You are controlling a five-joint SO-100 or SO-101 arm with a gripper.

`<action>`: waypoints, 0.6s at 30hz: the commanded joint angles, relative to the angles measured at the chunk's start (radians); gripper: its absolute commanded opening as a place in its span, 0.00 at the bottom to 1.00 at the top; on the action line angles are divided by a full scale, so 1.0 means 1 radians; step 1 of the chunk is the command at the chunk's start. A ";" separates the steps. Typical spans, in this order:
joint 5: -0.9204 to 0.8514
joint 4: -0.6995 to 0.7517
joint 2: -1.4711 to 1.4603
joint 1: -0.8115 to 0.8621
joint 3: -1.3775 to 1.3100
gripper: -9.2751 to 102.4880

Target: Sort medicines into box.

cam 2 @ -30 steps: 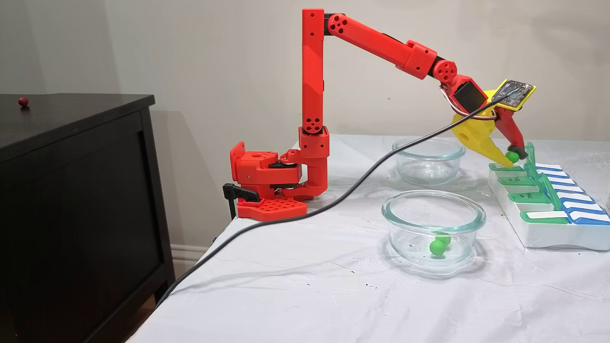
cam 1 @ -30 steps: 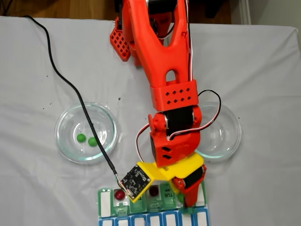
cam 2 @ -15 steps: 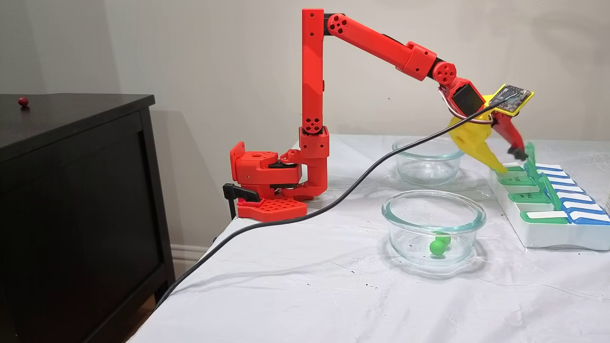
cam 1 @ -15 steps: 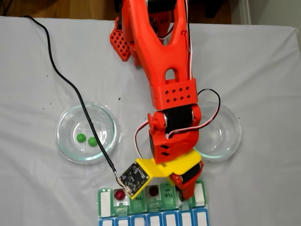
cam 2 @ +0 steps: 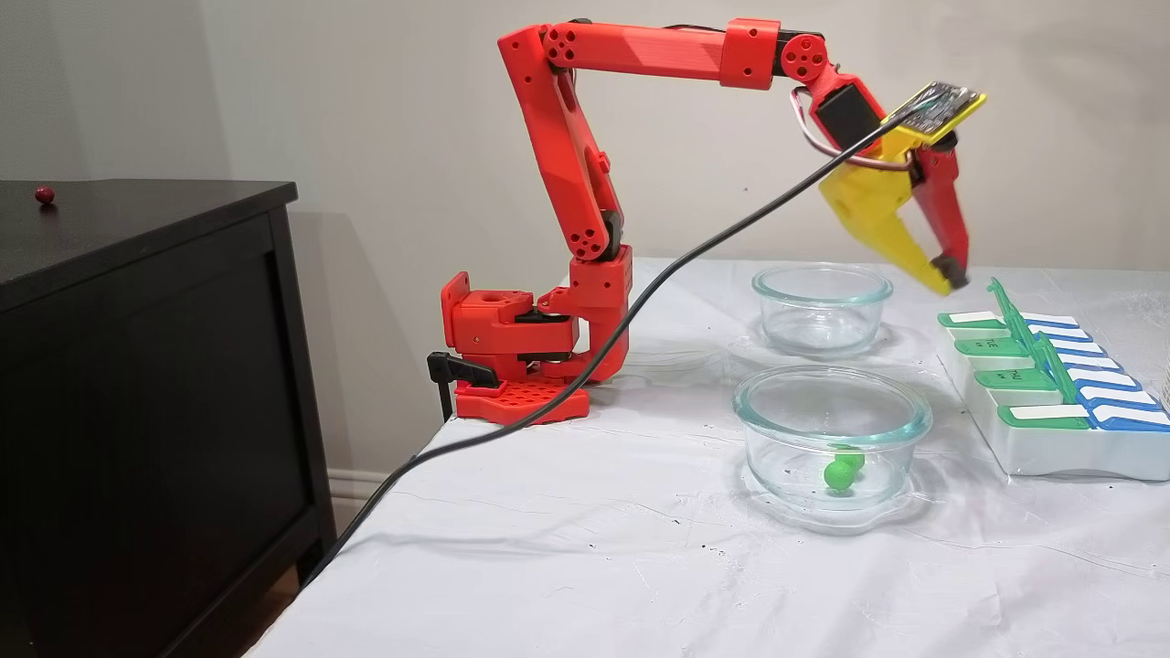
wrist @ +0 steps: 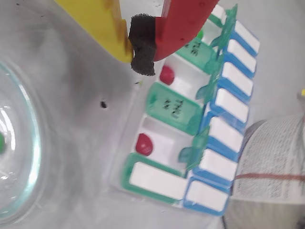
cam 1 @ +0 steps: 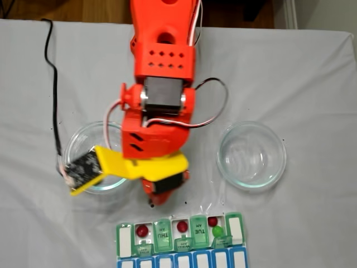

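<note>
1. The flat white weekly pill box (cam 1: 181,243) lies at the near edge of the white-clothed desk (cam 1: 312,78) in the fixed view from above; the side fixed view shows it at the right (cam 2: 1051,429). It has a row of translucent green lids and, beside it, a row of blue lids; several green lids stand open.
2. In the fixed view from above, open compartments hold three dark red glossy round pills: one at the left (cam 1: 143,230), one in the middle (cam 1: 182,226) and one at the right (cam 1: 212,221). A green glossy round pill (cam 1: 218,231) sits just beside that right one, in the same compartment. The wrist view shows two red pills, (wrist: 144,144) and (wrist: 166,75), in their white cells.
3. Two more green round pills (cam 2: 842,470) lie touching in the nearer round clear glass dish (cam 2: 832,437) in the side fixed view.
4. A second clear glass dish (cam 1: 251,154) is at the right in the view from above. A dark red ball (cam 2: 43,194) rests on the black cabinet (cam 2: 137,411) left of the desk.
5. The black cable (cam 2: 640,311) runs from the wrist camera board down across the desk edge.
6. The red arm (cam 2: 585,174) is folded high, forearm level. The pincer (cam 2: 946,279), with one yellow and one red finger, points down above the desk between the nearer dish and the pill box. In the wrist view its tips (wrist: 137,45) meet on the black pad, closed and holding nothing.
</note>
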 commanded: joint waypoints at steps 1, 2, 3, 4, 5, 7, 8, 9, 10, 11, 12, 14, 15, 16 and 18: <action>0.020 0.074 0.025 0.100 -0.112 0.08; 0.025 0.083 0.014 0.120 -0.112 0.08; 0.026 0.089 0.002 0.140 -0.107 0.08; 0.028 0.094 -0.014 0.158 -0.097 0.08; 0.031 0.095 -0.026 0.173 -0.084 0.08; 0.038 0.092 -0.058 0.206 -0.071 0.08; 0.043 0.094 -0.081 0.218 -0.072 0.08; 0.046 0.101 -0.101 0.230 -0.078 0.08; 0.044 0.106 -0.107 0.238 -0.078 0.08; 0.041 0.107 -0.112 0.244 -0.078 0.08; 0.040 0.103 -0.114 0.255 -0.069 0.09; 0.048 0.117 -0.137 0.272 -0.071 0.11; 0.048 0.133 -0.150 0.279 -0.078 0.13; 0.051 0.146 -0.161 0.287 -0.084 0.16; 0.063 0.156 -0.170 0.296 -0.089 0.20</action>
